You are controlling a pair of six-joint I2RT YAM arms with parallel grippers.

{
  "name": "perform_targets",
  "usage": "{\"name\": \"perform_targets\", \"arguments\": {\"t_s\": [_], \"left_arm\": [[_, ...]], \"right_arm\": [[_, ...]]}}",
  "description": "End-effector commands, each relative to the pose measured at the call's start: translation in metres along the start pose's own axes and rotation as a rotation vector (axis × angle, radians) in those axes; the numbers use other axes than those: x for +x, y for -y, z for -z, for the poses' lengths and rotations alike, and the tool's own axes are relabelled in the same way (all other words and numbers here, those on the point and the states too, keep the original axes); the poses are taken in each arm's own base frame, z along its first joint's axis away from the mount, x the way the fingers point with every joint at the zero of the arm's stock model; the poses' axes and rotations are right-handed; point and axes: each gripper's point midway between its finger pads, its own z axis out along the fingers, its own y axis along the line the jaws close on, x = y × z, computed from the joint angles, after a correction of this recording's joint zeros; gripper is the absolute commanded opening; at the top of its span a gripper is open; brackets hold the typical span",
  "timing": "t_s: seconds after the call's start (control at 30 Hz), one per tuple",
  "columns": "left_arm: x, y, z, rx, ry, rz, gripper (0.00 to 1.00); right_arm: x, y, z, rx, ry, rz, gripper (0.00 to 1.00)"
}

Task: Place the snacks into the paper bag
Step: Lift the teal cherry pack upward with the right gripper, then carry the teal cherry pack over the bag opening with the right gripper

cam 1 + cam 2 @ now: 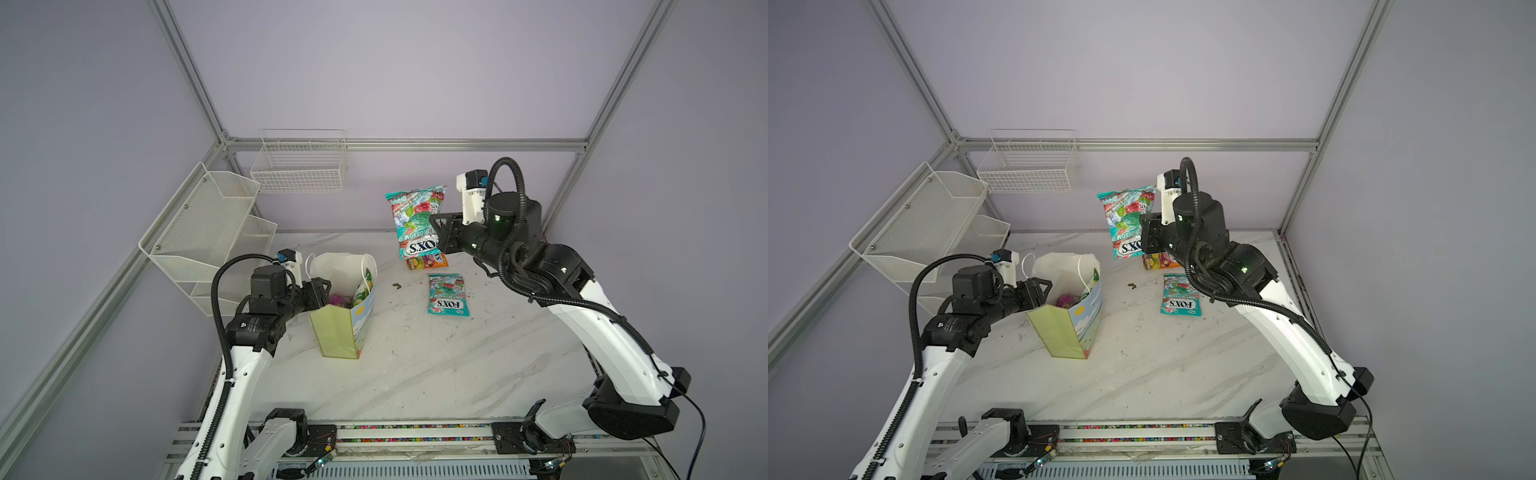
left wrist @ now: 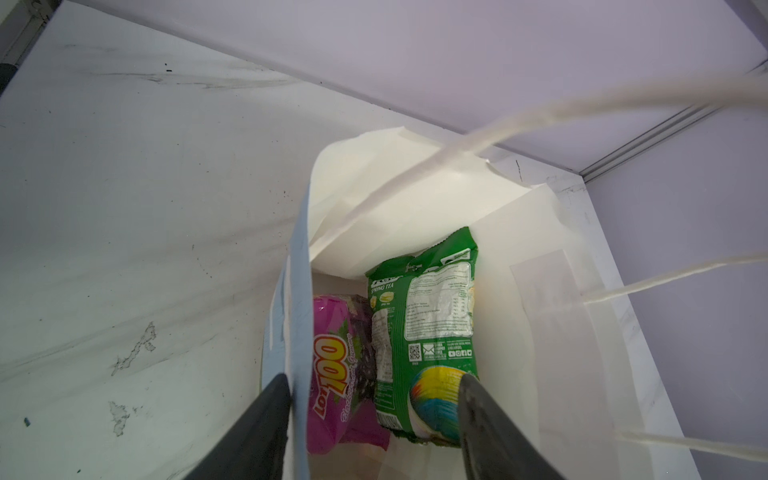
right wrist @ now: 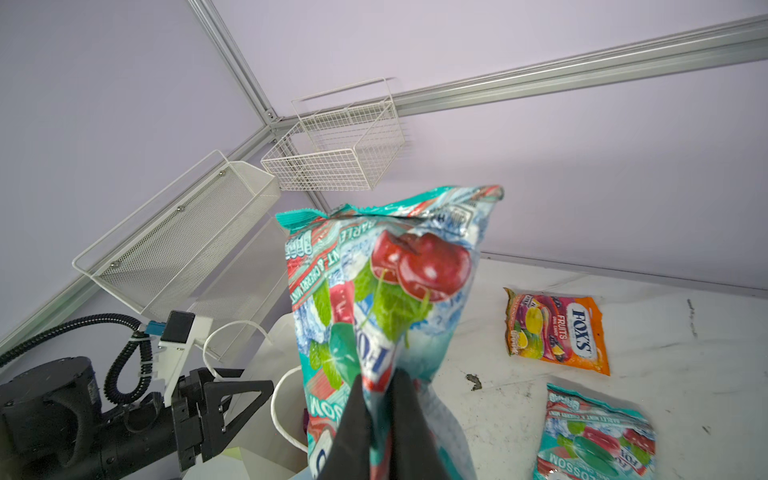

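Two snacks (image 2: pixel 424 332) in paper bag (image 2: pixel 540 232) — teal packet (image 3: pixel 395 291) between right fingers (image 3: pixel 353 424)

From my station, the white, grey-veined bench (image 1: pixel 436 374) carried the paper bag (image 1: pixel 338 332), which stood on its left half with its mouth open. Toward the back right an orange packet (image 1: pixel 430 262) lay flat on the surface, and a teal packet (image 1: pixel 448 294) lay flat just in front of it, close but not touching. Between the bag and those two packets I saw a small dark scrap (image 1: pixel 397 285) and some faint scuff marks on the top.
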Motion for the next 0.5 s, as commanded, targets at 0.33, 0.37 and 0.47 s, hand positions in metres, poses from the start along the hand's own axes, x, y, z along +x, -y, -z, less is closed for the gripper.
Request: {"name": "perform_targets", "arguments": {"t_s": [0.33,0.37,0.47], "left_arm": [[-0.037,0.009,0.031,0.019,0.147,0.04,0.66],[-0.039,0.01,0.033,0.022,0.153,0.041,0.66],[-0.043,0.011,0.038,0.029,0.174,0.05,0.66]], "right_arm": [[0.006,-0.1,-0.037,-0.108,0.021,0.09,0.0],[0.009,-0.104,-0.041,-0.103,0.018,0.095,0.0],[0.02,-0.116,-0.051,-0.093,0.011,0.103,0.0]]}}
